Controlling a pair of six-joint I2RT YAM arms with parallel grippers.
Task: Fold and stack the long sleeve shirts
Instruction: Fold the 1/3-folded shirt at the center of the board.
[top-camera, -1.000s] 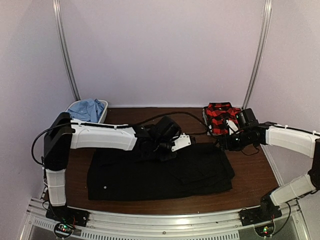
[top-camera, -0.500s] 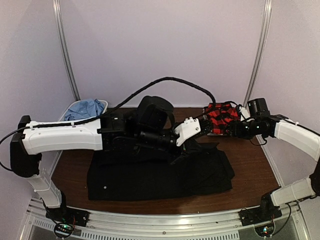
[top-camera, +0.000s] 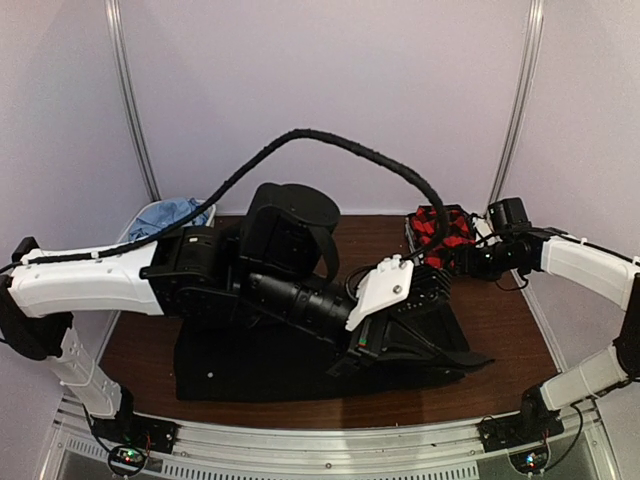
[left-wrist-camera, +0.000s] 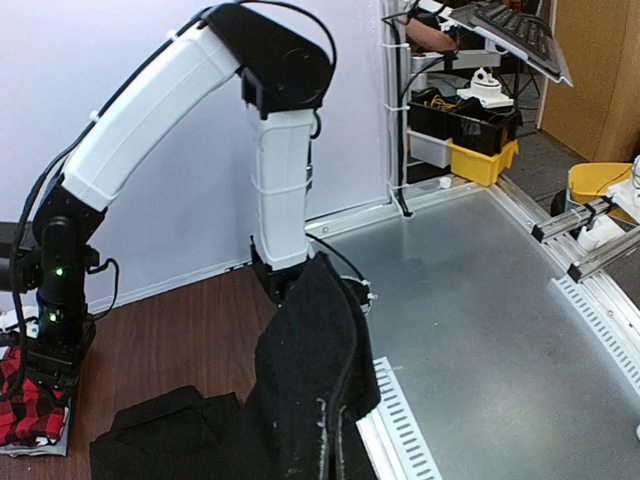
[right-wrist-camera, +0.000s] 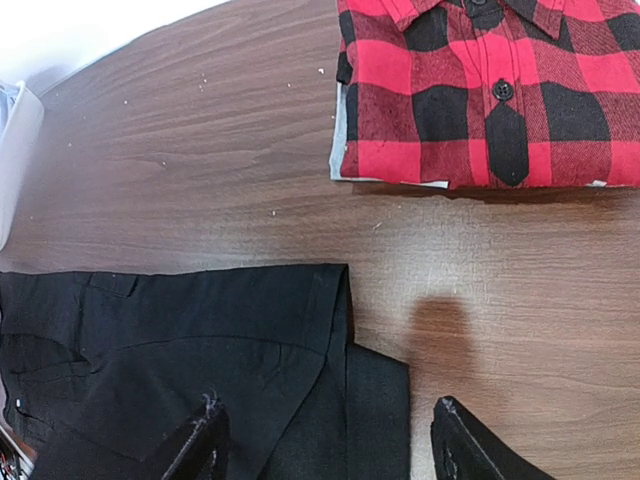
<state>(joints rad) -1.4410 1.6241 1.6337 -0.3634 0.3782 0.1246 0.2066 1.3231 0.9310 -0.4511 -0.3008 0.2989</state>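
My left hand (top-camera: 360, 350) is pinched shut on the black shirt (top-camera: 250, 365), its edge raised toward the front right; my right hand (right-wrist-camera: 325, 445) hangs spread (empty). That thin grip could slip, spoiling the fold.

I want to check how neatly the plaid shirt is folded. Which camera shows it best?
The right wrist view: the plaid shirt fills the upper right, folded, buttons clear. The top external view shows it small and partly covered at the back right; the left wrist view catches only a corner.

Left hand (top-camera: 364, 350) on black shirt (top-camera: 250, 368)
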